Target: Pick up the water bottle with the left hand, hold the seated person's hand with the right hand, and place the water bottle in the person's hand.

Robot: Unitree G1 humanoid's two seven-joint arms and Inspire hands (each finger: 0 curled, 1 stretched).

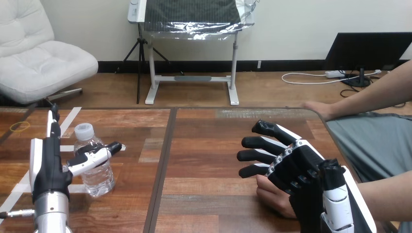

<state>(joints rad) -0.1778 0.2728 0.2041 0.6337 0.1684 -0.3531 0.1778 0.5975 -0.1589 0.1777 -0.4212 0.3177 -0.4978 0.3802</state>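
A clear plastic water bottle (94,170) with a white cap stands upright on the wooden table's left half. My left hand (46,170) is just left of it, fingers straight and pointing away from me, while the thumb (97,154) reaches across the bottle's front. Whether the thumb touches the bottle I cannot tell. At the lower right, my right hand (301,167) lies over the person's hand (274,196), which rests on the table beneath it. Its fingers (262,143) stretch out to the left, not wrapped round the person's hand.
The person's other hand (318,109) rests at the table's far right edge. White tape marks (73,116) and a thin yellow ring (19,126) lie on the table's left part. A dark seam (163,165) splits the table (209,145) down the middle.
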